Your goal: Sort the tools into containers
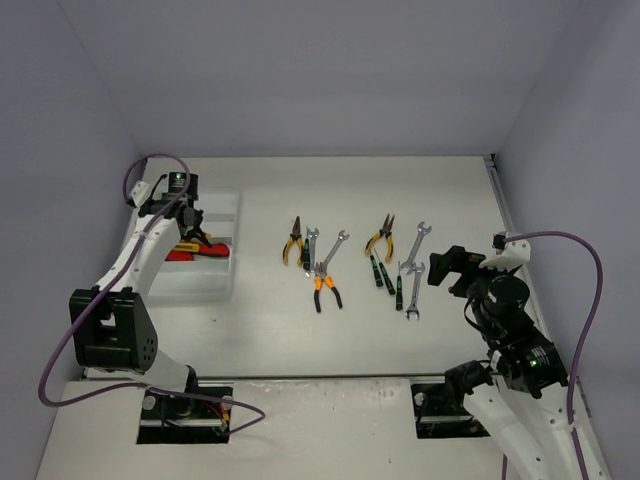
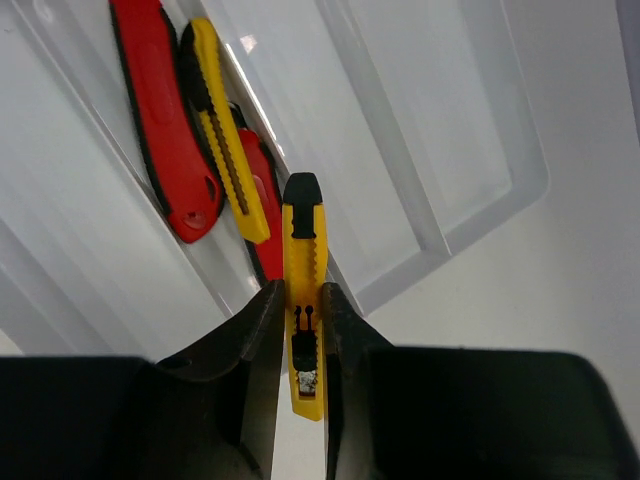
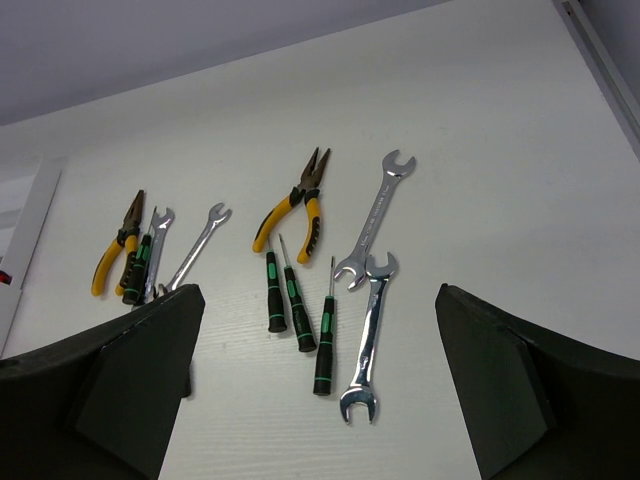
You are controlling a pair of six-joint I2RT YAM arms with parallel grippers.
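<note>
Left end effector (image 2: pixel 301 296) is clenching a yellow cutter (image 2: pixel 303 225) over the white tray (image 2: pixel 430 130), while the right end effector (image 3: pixel 320 375) is hanging released above wrenches (image 3: pixel 369 335) on the counter (image 3: pixel 480 150).

Surroundings: white table, plain walls on three sides.
I see a white table (image 1: pixel 400 190), faintly grained in the right wrist view, enclosed by a pale lavender-grey far wall (image 1: pixel 330 70), left wall (image 1: pixel 40 150) and right wall (image 1: pixel 590 120). A thin metal strip (image 1: pixel 497 195) runs along the table's right edge from the far corner. A seam (image 1: pixel 330 377) crosses the table on the near side.
</note>
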